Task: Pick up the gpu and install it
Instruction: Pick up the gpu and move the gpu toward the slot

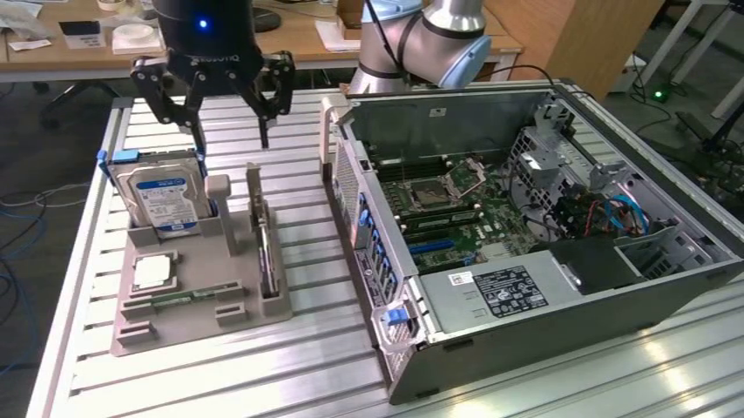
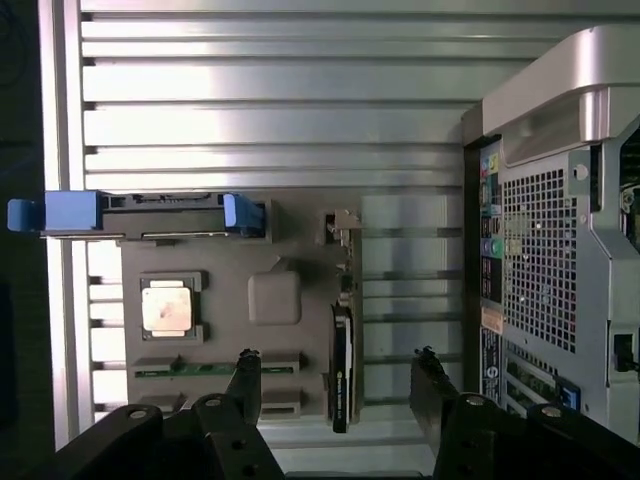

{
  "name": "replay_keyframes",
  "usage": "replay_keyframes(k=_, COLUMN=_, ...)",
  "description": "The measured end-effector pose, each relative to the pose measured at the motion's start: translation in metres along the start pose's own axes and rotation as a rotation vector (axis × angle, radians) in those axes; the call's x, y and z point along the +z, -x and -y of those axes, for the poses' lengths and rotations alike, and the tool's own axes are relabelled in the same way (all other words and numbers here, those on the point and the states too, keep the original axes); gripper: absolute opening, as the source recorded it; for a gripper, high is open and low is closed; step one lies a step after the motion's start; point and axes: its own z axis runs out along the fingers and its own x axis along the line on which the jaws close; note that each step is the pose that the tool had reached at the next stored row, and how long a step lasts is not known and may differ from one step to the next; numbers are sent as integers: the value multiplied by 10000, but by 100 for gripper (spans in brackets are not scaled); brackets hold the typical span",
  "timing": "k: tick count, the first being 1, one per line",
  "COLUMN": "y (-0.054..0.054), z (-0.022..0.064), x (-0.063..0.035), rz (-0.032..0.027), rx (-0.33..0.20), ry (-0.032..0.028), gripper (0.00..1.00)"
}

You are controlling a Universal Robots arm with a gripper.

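Jaws spread wide and empty, the gripper (image 1: 233, 139) hovers over the gray holder (image 1: 198, 261), where the gpu (image 2: 341, 375) stands on edge in its slot, not yet picked up. Installation in the open computer case (image 1: 524, 218) alongside remains undone.

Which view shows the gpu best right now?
Wrist view: it looks straight down on the gpu, its whole top edge clear, standing on edge in the grey holder. The exterior view shows the gpu obliquely.
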Motion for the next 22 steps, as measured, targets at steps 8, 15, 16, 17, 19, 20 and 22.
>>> replay_keyframes(k=8, y=3, z=117, x=123, rz=0, rx=-5, ry=-10, gripper=71)
replay_keyframes(k=15, y=2, z=191, x=220, rz=2, rx=-5, ry=-38, gripper=71)
replay_keyframes(k=16, y=3, z=196, x=229, rz=1, rx=-7, ry=-46, gripper=71)
replay_keyframes(k=17, y=3, z=201, x=241, rz=2, rx=-7, ry=-49, gripper=71)
replay_keyframes(k=19, y=3, z=218, x=264, rz=1, rx=-7, ry=-53, gripper=71)
replay_keyframes(k=20, y=3, z=226, x=271, rz=1, rx=-7, ry=-61, gripper=71)
replay_keyframes(k=22, y=4, z=240, x=284, rz=2, rx=-8, ry=-86, gripper=71)
